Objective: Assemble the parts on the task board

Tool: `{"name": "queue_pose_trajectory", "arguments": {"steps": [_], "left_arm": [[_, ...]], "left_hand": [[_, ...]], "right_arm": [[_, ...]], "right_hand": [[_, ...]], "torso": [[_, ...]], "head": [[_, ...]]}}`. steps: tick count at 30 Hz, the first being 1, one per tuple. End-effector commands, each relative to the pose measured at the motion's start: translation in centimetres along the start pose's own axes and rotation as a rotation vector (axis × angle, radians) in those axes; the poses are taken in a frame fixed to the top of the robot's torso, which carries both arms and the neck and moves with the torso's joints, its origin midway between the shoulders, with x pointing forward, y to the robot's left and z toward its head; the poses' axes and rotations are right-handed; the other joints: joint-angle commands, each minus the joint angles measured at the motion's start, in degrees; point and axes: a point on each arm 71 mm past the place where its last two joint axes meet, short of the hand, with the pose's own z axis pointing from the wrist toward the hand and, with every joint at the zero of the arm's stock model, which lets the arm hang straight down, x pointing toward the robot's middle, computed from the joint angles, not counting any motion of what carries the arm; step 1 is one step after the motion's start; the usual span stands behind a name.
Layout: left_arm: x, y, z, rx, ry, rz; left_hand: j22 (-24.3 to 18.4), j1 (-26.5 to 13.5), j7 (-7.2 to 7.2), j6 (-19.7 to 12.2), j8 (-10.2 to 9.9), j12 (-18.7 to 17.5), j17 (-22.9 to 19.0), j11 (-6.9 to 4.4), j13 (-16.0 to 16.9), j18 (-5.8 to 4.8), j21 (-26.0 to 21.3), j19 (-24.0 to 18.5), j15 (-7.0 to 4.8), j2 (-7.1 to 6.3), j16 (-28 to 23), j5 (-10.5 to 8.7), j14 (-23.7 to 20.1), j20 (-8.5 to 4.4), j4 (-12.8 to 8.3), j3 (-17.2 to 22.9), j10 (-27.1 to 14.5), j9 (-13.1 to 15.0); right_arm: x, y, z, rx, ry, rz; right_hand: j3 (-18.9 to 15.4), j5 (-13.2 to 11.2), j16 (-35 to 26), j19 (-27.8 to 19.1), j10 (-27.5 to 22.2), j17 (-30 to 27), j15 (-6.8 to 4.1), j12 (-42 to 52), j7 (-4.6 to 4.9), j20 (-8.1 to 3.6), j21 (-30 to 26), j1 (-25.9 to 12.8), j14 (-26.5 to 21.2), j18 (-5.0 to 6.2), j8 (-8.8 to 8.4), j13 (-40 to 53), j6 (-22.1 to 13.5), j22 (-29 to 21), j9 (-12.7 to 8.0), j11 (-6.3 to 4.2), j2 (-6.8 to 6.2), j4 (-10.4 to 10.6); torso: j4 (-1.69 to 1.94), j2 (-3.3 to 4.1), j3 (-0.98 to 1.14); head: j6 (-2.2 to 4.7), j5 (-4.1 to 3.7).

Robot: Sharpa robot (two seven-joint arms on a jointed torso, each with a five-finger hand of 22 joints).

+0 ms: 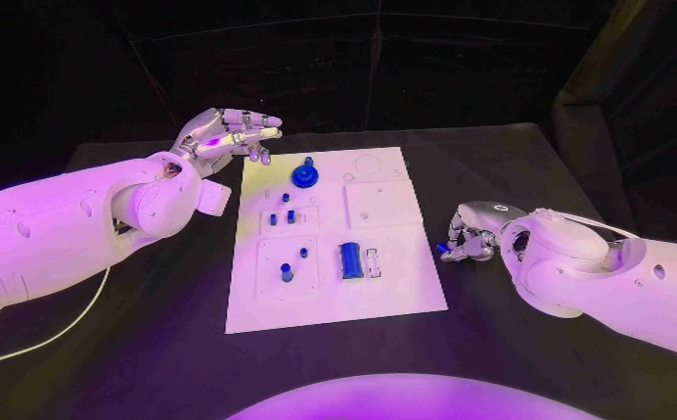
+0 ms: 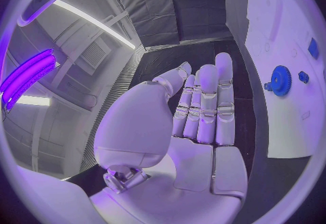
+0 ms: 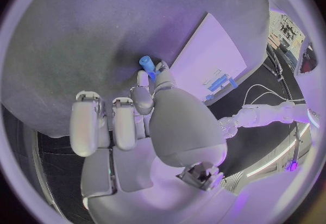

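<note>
Black table (image 1: 141, 342), head view, listed near to far.

Task board (image 1: 336, 244): white plate at table centre, long axis running 6 to 12 o'clock.

Near end of board: long blue cylinder (image 1: 348, 260) lying flat at about 5 o'clock from board centre; a small blue peg (image 1: 287, 273) at 7 o'clock, standing in a recessed panel.

Mid-board: two small blue pieces (image 1: 284, 215) at about 10 o'clock from centre.

Right hand (image 1: 472, 234): raised above the table at 3 o'clock from the board, just off its right edge. A small blue part (image 1: 443, 247) is pinched at the fingertips. The right wrist view confirms it: thumb and one finger close on the blue part (image 3: 146, 63), the other fingers curled; the board's edge lies beyond.

Far end of board: blue gear (image 1: 303, 175) at 11 o'clock. The left wrist view shows its toothed rim (image 2: 280, 80), unclear from the head.

Left hand (image 1: 229, 136): raised beyond the board's far left corner, at 10 o'clock. Fingers extended, holding nothing; the left wrist view shows them straight and side by side.
</note>
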Motion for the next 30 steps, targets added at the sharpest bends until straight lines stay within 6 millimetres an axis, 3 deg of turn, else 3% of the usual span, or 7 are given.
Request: {"name": "queue_pose_trajectory", "arguments": {"steps": [1,10,14,18,21,27,30], "left_arm": [[0.13,-0.08,0.04,0.003,0.012,-0.008],[0.14,-0.06,0.00,0.002,0.013,-0.008],[0.14,-0.06,-0.01,0.002,0.013,-0.008],[0.11,-0.06,-0.04,0.002,0.012,-0.008],[0.11,-0.06,-0.05,0.002,0.012,-0.008],[0.10,-0.06,-0.06,0.003,0.012,-0.008],[0.09,-0.06,-0.06,0.002,0.012,-0.008]], "left_hand": [[-0.05,0.01,-0.12,-0.41,0.35,0.24,-0.05,0.03,0.05,0.35,-0.38,-0.40,-0.14,0.49,-0.22,-0.03,-0.37,0.16,0.03,-0.27,-0.26,-0.05],[-0.08,-0.02,-0.10,-0.46,0.35,0.27,-0.09,0.05,0.04,0.35,-0.42,-0.39,-0.13,0.48,-0.22,-0.04,-0.40,0.17,0.04,-0.34,-0.33,-0.06],[-0.08,-0.02,-0.10,-0.46,0.35,0.27,-0.09,0.05,0.04,0.35,-0.42,-0.39,-0.13,0.48,-0.22,-0.04,-0.40,0.17,0.04,-0.34,-0.33,-0.06],[-0.08,-0.02,-0.10,-0.46,0.35,0.27,-0.09,0.05,0.04,0.35,-0.42,-0.39,-0.13,0.48,-0.22,-0.04,-0.40,0.17,0.04,-0.34,-0.33,-0.06],[-0.10,-0.03,-0.09,-0.51,0.34,0.27,-0.12,0.06,0.04,0.34,-0.45,-0.40,-0.12,0.47,-0.22,-0.03,-0.42,0.17,0.03,-0.38,-0.38,-0.07],[-0.10,-0.03,-0.09,-0.51,0.34,0.27,-0.12,0.06,0.04,0.34,-0.45,-0.40,-0.12,0.47,-0.22,-0.03,-0.42,0.17,0.03,-0.38,-0.38,-0.07],[-0.10,-0.03,-0.09,-0.51,0.34,0.27,-0.12,0.06,0.04,0.34,-0.45,-0.40,-0.12,0.47,-0.22,-0.03,-0.42,0.17,0.03,-0.38,-0.38,-0.07]], "right_arm": [[0.94,-0.60,0.07,0.042,0.051,-0.048],[0.90,-0.19,0.30,0.051,0.041,-0.124],[0.87,-0.14,0.39,0.059,0.036,-0.151],[0.82,-0.04,0.36,0.061,0.029,-0.149],[0.74,0.09,0.26,0.057,0.018,-0.130],[0.57,0.17,-0.20,0.052,-0.001,-0.052],[0.46,0.06,-0.60,0.053,-0.008,0.007]], "right_hand": [[-0.67,-0.22,-0.23,0.10,-0.47,2.15,0.44,-0.46,1.16,0.52,-0.33,-0.68,3.46,0.08,-1.26,-0.21,-2.03,0.48,-1.59,0.21,-0.33,0.05],[-1.11,0.93,-0.37,0.03,-1.25,2.08,0.70,-1.33,1.48,0.79,-0.44,-0.05,3.41,0.11,-1.91,-0.89,-3.00,0.41,-2.43,0.50,-0.20,-0.34],[0.29,3.88,-0.19,0.27,-1.05,2.49,0.51,-0.89,1.28,0.75,-0.11,2.70,3.50,0.02,-1.58,-0.59,-1.78,0.95,-2.87,0.21,1.73,-1.61],[4.27,-1.83,-0.09,0.52,-0.49,2.75,-0.15,-0.29,0.48,0.16,0.18,6.41,3.56,-0.06,-1.65,-0.12,0.63,1.40,-3.70,-0.59,4.95,-3.23],[6.75,-2.28,0.11,0.73,-0.05,3.14,-0.50,0.14,-0.08,-0.14,0.47,7.36,3.64,-0.16,-1.81,0.23,2.23,1.84,-4.19,-1.03,6.13,-3.83],[10.07,-0.69,0.46,0.99,0.89,3.80,-0.86,0.84,-0.56,-0.54,0.81,6.33,3.79,-0.27,-2.48,0.78,3.92,2.34,-5.02,-1.47,5.89,-3.87],[14.92,-0.05,0.50,1.03,1.21,3.99,-0.93,0.62,-0.46,-0.72,0.82,4.33,3.82,-0.29,-3.58,0.75,5.02,2.41,-6.02,-1.69,4.17,-3.87]], "torso": [[-0.01,0.02,-0.02],[0.02,0.02,-0.02],[0.01,-0.01,-0.02],[-0.06,-0.05,-0.05],[-0.06,-0.07,-0.03],[0.02,-0.05,0.00],[0.01,-0.01,-0.01]], "head": [[-0.02,0.04],[-0.08,-0.14],[-0.11,-0.20],[-0.06,-0.15],[-0.04,-0.13],[0.06,-0.15],[0.05,-0.12]]}}
